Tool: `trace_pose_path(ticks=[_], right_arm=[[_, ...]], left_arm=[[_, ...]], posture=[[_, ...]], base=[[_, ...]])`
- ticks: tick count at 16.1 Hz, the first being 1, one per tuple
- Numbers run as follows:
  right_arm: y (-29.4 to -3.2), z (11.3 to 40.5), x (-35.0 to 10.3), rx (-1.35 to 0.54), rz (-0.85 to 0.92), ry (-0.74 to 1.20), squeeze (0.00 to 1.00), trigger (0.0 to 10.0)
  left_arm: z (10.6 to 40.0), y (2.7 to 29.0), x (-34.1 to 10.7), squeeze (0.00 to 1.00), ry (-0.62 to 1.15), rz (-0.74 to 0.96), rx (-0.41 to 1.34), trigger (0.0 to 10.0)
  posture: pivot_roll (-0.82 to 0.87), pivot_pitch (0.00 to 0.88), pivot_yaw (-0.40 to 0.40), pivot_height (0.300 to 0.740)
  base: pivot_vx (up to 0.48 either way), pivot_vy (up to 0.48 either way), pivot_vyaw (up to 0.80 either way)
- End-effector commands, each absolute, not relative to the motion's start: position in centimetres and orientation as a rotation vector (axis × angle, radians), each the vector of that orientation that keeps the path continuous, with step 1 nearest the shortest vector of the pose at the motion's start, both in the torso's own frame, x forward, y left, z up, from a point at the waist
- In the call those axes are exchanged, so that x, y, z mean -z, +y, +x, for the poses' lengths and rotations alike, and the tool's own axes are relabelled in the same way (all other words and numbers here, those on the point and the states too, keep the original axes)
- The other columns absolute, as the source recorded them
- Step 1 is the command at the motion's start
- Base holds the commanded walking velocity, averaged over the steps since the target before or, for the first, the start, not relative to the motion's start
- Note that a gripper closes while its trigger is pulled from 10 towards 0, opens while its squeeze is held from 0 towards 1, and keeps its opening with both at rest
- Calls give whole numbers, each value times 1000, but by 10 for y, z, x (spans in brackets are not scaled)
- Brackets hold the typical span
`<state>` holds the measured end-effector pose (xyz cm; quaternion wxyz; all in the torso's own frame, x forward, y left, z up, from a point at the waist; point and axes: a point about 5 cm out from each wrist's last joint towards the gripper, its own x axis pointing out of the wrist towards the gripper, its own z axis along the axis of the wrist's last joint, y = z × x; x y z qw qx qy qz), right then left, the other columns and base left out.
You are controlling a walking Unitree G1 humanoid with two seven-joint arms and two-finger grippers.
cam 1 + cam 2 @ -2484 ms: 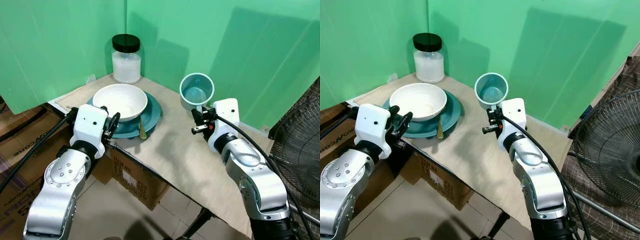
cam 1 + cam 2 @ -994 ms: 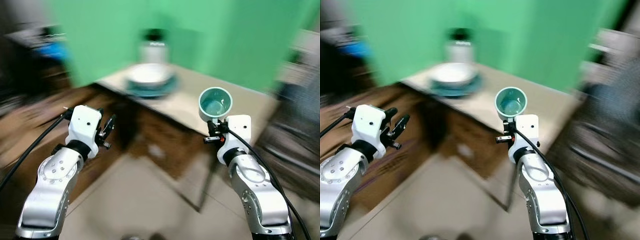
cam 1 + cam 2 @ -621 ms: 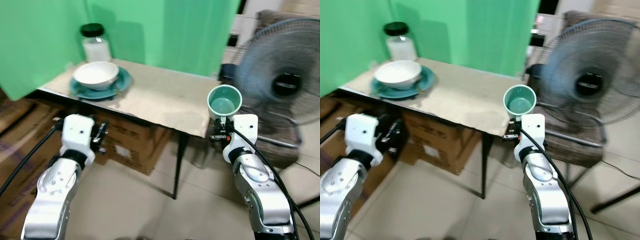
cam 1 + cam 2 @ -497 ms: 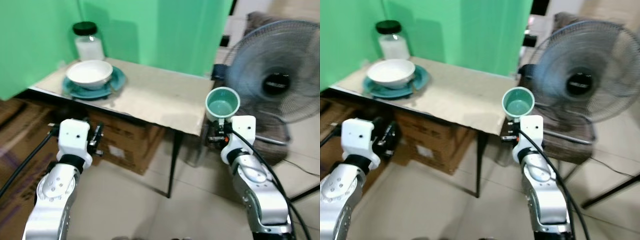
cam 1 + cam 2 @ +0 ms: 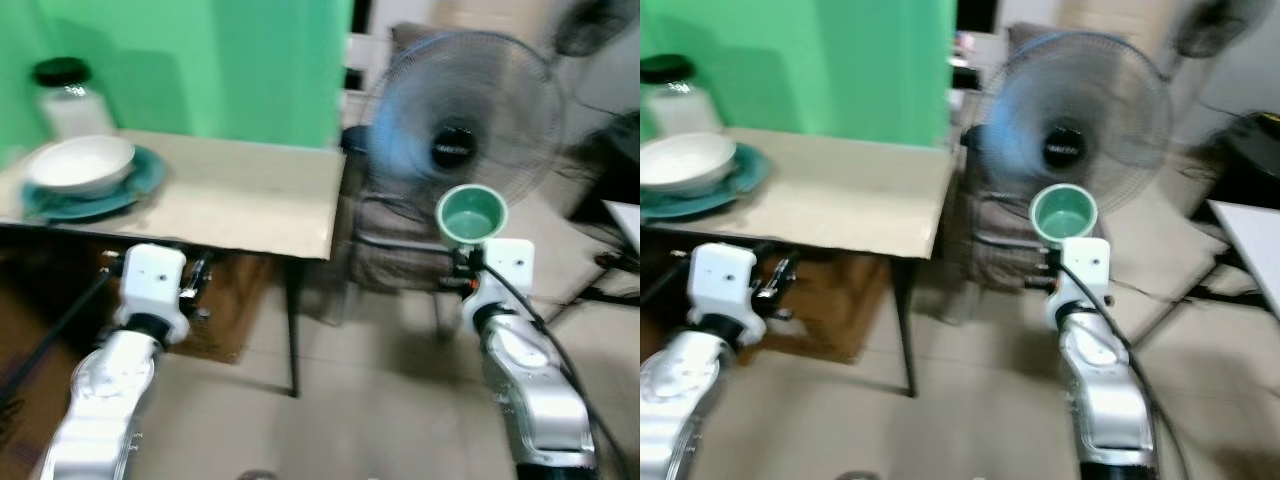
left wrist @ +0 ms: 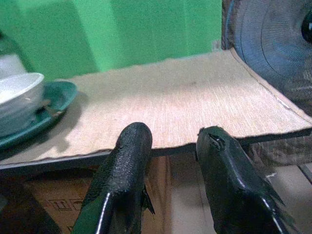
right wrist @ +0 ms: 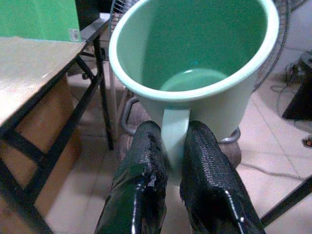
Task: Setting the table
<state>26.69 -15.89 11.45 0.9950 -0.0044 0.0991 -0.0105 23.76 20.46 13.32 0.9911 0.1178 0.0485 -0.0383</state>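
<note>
Right eye view w/ the table as landmark: the beige cloth-covered rectangular table (image 5: 840, 205) stands before a green backdrop, and the grey round-caged electric fan (image 5: 1072, 125) sits just off its right end, on the floor side. On the table's far left end rests a white ceramic bowl (image 5: 685, 160) stacked in a teal round plate (image 5: 745, 175), w/ a black-lidded clear glass jar (image 5: 670, 95) behind them.

Well clear of the table's right end, in front of the fan, the right gripper (image 7: 168, 161) is clenched on the handle of the pale green plastic cup (image 7: 195, 73), fingers pinching the handle tab from both sides; cup is upright, mouth up, carried in the air, not over the tabletop. Left gripper (image 6: 168, 146) hangs above table height, just off the table's near edge, fingers parted, nothing between them.

Step in hand, prob: carrying the cup while the robot walks. Frames are blurred, so the body is likely moving. To do it well: keep the pinch firm on that thin handle, wrist level so the cup doesn't tip, and give the fan cage and table corner room on approach. Keep the left arm tucked, away from the table's edge.
</note>
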Motion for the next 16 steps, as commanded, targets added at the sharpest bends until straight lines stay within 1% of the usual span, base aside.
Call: trace_pose_path(ticks=[1, 3, 4, 7, 10, 12, 14, 16], right_arm=[[-164, 268, -120, 32, -15, 179, 0, 10000], [-166, 268, -120, 32, -35, 178, 0, 10000], [-165, 268, -119, 28, -25, 183, 0, 10000], [-164, 266, -115, 92, -24, 166, 0, 10000], [-163, 256, -109, 121, 0, 186, 0, 10000], [-164, 249, -104, 144, 4, 198, 0, 10000], [-169, 244, -106, 167, -5, 195, 0, 10000], [-176, 240, -117, 175, -30, 178, 0, 10000]], left_arm=[[241, 197, -135, 0, 84, 221, 104, 10000], [244, 195, -138, 0, 48, 243, 78, 10000], [245, 194, -138, 0, 41, 246, 80, 10000], [251, 195, -143, 0, 30, 269, 112, 10000], [259, 198, -144, 0, 36, 299, 142, 10000], [263, 194, -145, 0, 33, 301, 171, 10000], [266, 193, -144, 0, 35, 304, 178, 10000], [267, 193, -140, 0, 32, 300, 175, 10000]], posture=[[192, 0, -42, 740], [196, 0, -54, 740], [201, 0, -45, 740], [186, 0, 15, 740], [154, 0, 64, 740], [138, 0, 89, 740], [117, 0, 89, 740], [79, 0, 66, 740]], base=[[0, 0, -800], [0, 0, -800], [0, 0, -800], [0, 0, -800], [0, 0, -800], [0, 0, -800], [0, 0, -800], [0, 0, -800]])
